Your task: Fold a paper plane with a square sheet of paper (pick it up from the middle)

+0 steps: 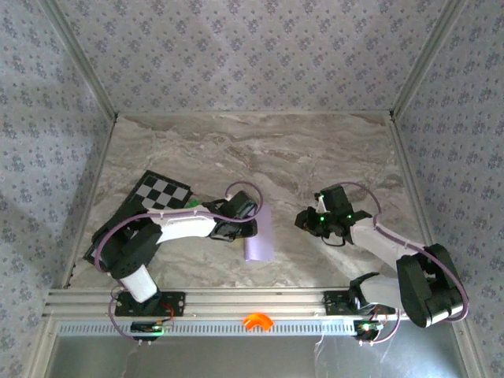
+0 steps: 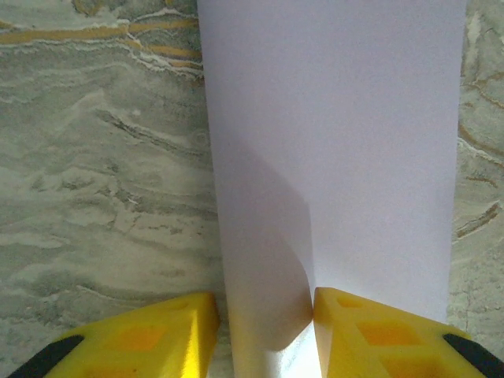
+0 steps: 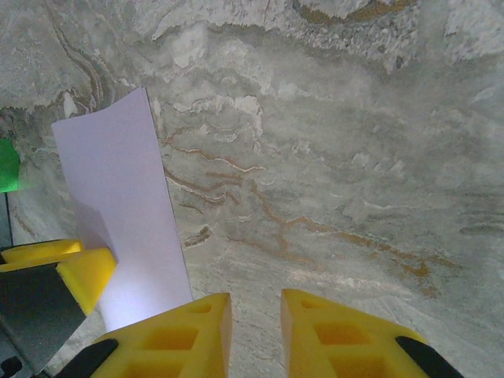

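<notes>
Lilac square sheet of paper [image 2: 339, 157] folded narrow, near end hidden between left gripper [image 2: 264, 331] jaws, perhaps pinched

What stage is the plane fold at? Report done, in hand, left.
Done: the square sheet of paper is folded to a narrow strip. In hand: the left tool has its fingers astride the strip's edge; the right tool hangs open. Left: nose and wing folds.
</notes>
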Tool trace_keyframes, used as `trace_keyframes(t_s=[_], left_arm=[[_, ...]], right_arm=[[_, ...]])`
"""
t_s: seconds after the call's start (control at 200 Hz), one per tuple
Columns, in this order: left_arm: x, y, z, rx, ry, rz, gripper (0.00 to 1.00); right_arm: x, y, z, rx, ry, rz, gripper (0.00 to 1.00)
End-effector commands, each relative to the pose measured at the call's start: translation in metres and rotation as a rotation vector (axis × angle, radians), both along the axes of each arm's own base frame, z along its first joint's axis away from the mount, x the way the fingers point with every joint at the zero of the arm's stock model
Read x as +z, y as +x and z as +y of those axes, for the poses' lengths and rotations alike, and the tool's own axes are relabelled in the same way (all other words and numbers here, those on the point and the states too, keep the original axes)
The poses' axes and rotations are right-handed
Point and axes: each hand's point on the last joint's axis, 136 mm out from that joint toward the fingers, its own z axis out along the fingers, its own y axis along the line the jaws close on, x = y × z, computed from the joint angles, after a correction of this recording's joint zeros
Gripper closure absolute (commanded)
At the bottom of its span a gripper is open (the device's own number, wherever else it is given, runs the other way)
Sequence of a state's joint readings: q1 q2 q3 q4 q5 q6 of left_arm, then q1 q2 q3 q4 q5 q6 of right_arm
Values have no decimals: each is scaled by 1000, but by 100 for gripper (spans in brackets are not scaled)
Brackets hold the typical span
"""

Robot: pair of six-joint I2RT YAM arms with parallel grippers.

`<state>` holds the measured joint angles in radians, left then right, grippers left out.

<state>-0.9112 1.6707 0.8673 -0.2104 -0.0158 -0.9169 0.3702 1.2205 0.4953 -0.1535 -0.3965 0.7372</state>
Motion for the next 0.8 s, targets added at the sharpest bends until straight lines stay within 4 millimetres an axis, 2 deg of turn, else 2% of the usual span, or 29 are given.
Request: trace_keyframes(t_s=[0.0,0.41,0.8], left_arm=[[-27,-3,28,10,145,19,60],[-26,-1,23,25,119,19,59],[-31,-3,24,39,122,30,59]], right_arm=[[0,2,2,-8,-3,4,75],[1,1,5,-2,16,5,75],[3,0,19,54,52,7,75]])
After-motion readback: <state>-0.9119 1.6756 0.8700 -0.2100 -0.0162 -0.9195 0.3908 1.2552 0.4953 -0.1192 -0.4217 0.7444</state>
